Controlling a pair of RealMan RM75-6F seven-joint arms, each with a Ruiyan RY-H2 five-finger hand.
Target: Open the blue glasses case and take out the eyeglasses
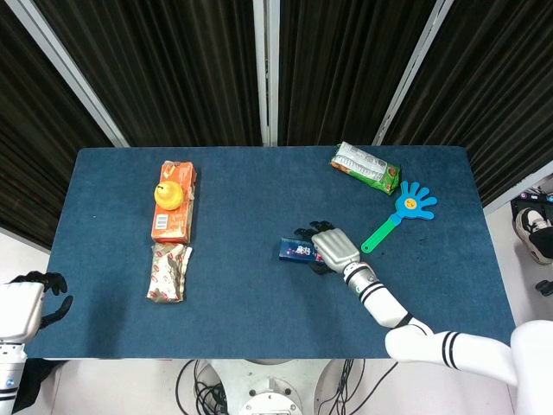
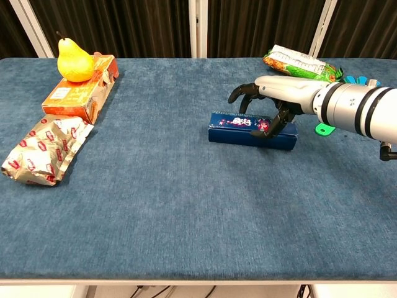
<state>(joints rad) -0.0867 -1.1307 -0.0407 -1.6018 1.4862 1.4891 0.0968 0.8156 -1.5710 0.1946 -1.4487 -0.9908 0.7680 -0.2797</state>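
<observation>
The blue glasses case (image 2: 252,130) lies closed and flat on the blue surface (image 2: 186,205), a little right of the frame's middle in the chest view, its long side running left to right. The right hand (image 2: 273,99) arches over the case's right half from the right side of the frame, dark fingers (image 2: 241,97) curled down past the far edge, while one fingertip touches the lid near the printed picture. It has nothing clasped; the case rests on the surface under it. In the head view the same right hand (image 1: 333,248) covers the case's right end, and only the left part of the case (image 1: 296,251) shows.

The left hand (image 1: 30,298) hangs off the surface at the lower left corner of the head view, fingers apart and holding nothing.

Just right of the right hand lies a green-handled blue hand clapper (image 1: 404,212), apart from the case.
</observation>
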